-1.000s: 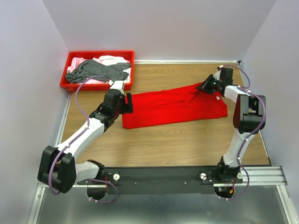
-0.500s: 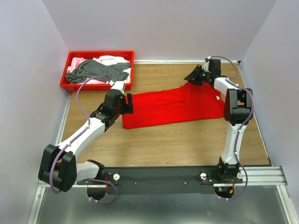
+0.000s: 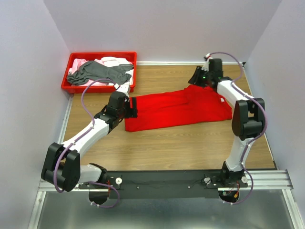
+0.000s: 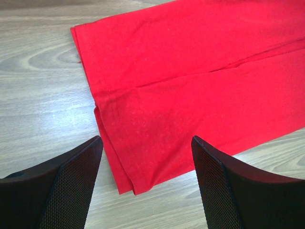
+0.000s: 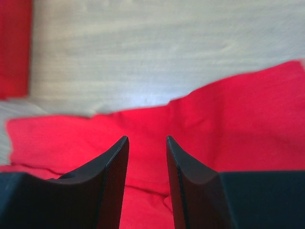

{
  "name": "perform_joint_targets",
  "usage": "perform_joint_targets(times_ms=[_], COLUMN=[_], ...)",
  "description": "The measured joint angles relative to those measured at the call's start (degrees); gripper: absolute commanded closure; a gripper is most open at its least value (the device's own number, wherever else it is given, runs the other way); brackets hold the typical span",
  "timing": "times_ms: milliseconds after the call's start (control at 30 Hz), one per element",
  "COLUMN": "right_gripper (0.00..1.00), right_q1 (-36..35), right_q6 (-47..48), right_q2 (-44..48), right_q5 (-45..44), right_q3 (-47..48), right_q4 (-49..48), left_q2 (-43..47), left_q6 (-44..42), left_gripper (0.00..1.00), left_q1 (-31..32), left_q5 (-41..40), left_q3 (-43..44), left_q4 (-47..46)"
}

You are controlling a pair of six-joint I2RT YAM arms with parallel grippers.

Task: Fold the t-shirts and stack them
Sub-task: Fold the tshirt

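One red shirt (image 3: 178, 107), folded into a long band, across the middle of the counter (image 3: 190, 143). Just above its left end, left gripper (image 4: 147, 139), spread wide and empty. Over its far right corner, right gripper (image 5: 147, 138), parted, nothing between. Far left corner: grey shirt (image 3: 97, 71) heaped on pink shirts (image 3: 112, 60) inside tray (image 3: 102, 53).

right gripper (image 3: 196, 78): moved back and left, jaws parted | red t-shirt (image 3: 176, 109): apparently released | left arm (image 3: 95, 129): shifted slightly
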State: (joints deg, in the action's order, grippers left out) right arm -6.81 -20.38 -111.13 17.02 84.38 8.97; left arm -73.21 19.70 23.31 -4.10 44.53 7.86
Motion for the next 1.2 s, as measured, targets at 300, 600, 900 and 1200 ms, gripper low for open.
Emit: perform_joint_targets(times_ms=[300, 600, 900, 1200], right_gripper=[0.61, 0.64, 0.7, 0.97], right_q1=[-7.15, -6.62, -6.73, -6.73], right_q6=[6.78, 8.55, 8.52, 8.85], right_q2=[-5.81, -13.14, -16.81, -18.1], right_q5=[-10.88, -12.98, -12.98, -13.03], right_q3=[1.05, 6.99, 10.95, 12.11], right_q4=[2.34, 3.41, 3.63, 3.61], left_q2=[0.02, 0.02, 0.0, 0.0], left_q6=[0.0, 0.0, 0.0, 0.0], left_gripper=[0.17, 0.17, 0.17, 0.17], left_q1=[0.0, 0.0, 0.0, 0.0], left_q5=[0.04, 0.02, -0.28, -0.37], left_q3=[0.0, 0.0, 0.0, 0.0], left_q4=[0.02, 0.04, 0.22, 0.35])
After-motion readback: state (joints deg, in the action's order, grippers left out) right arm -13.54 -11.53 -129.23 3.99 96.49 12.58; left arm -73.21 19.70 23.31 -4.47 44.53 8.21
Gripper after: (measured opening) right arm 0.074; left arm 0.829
